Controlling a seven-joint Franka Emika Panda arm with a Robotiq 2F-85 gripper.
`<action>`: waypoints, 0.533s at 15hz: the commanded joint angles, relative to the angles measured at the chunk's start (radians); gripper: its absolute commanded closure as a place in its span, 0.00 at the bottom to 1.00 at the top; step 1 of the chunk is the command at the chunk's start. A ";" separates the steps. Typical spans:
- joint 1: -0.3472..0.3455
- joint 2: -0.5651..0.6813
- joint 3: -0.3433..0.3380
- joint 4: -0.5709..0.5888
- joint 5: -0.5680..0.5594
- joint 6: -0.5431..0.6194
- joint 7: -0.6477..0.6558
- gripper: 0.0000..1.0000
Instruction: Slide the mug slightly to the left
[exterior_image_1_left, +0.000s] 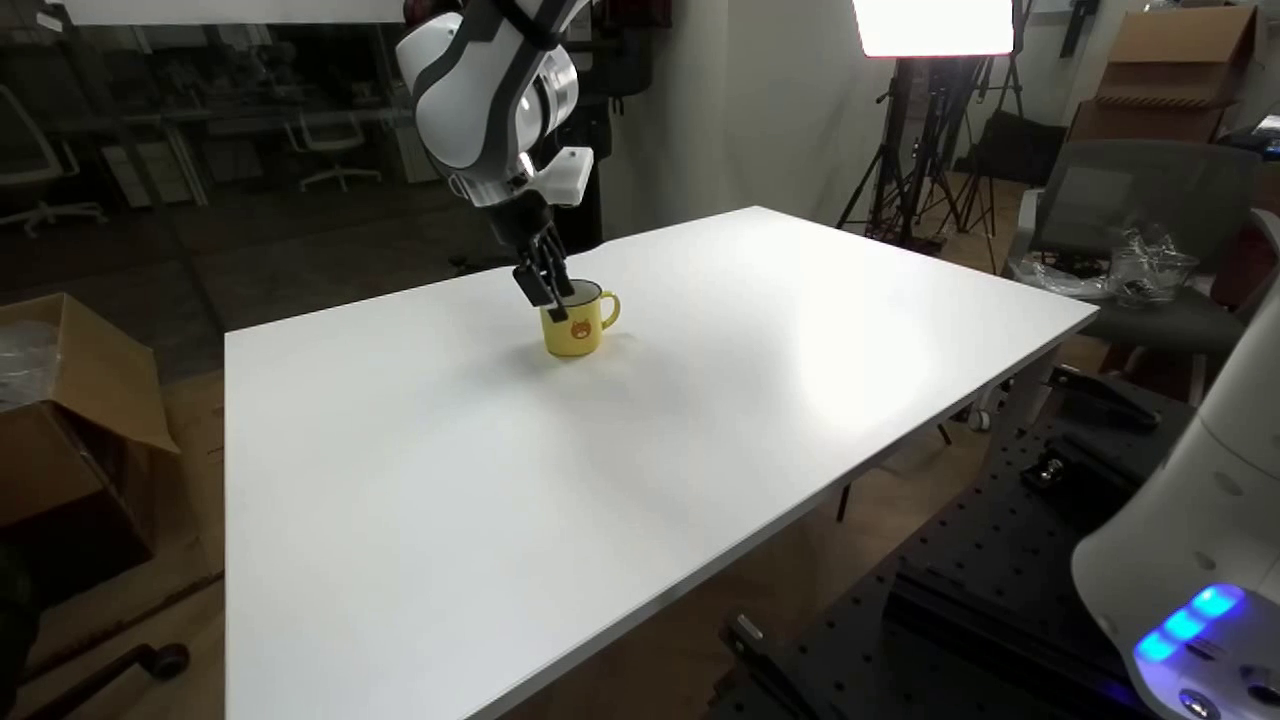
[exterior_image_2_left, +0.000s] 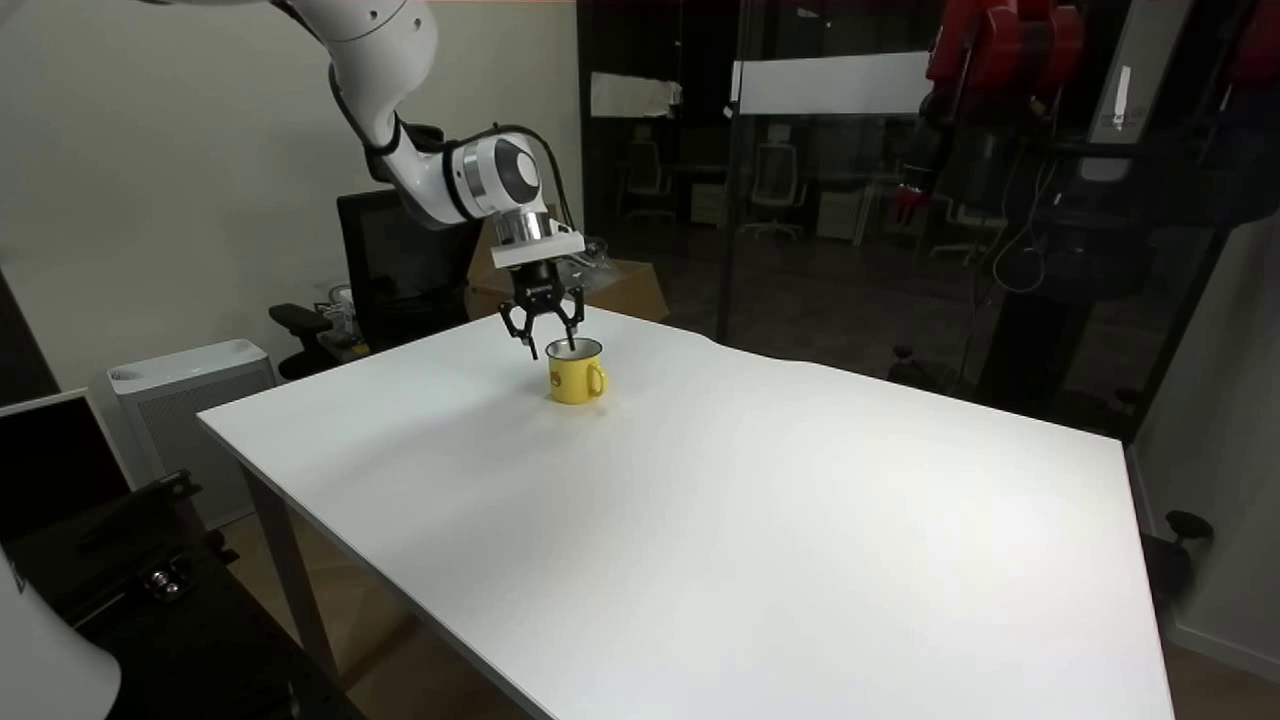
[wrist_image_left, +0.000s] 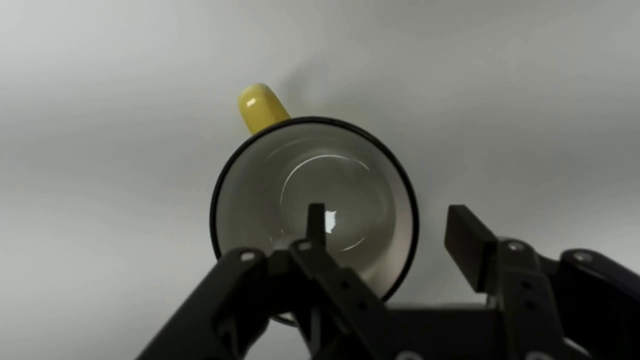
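Note:
The yellow mug stands upright on the white table in both exterior views (exterior_image_1_left: 572, 336) (exterior_image_2_left: 572, 382). It has a dark rim, a pale inside and a small orange animal print. In the wrist view the mug (wrist_image_left: 345, 185) is seen from above, with its handle toward the upper left. My gripper (exterior_image_2_left: 552, 352) points down at the mug and is open. In the wrist view the gripper (wrist_image_left: 385, 215) has its left finger over the mug's mouth and its right finger outside the rim. The rim lies between the fingers, apart from both. Whether the left fingertip is below the rim is hard to tell.
The white table (exterior_image_1_left: 480, 520) carries the mug near its far edge in both exterior views. A cardboard box (exterior_image_1_left: 110, 370) stands on the floor beyond a table edge. A dark chair (exterior_image_2_left: 405, 260) and a white panel unit (exterior_image_2_left: 195, 410) stand beyond the table.

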 joint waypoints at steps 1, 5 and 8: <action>-0.015 -0.059 0.003 -0.014 0.012 -0.067 0.024 0.05; -0.016 -0.151 0.006 -0.045 0.007 -0.101 0.040 0.00; -0.022 -0.119 0.011 -0.008 -0.003 -0.097 0.009 0.00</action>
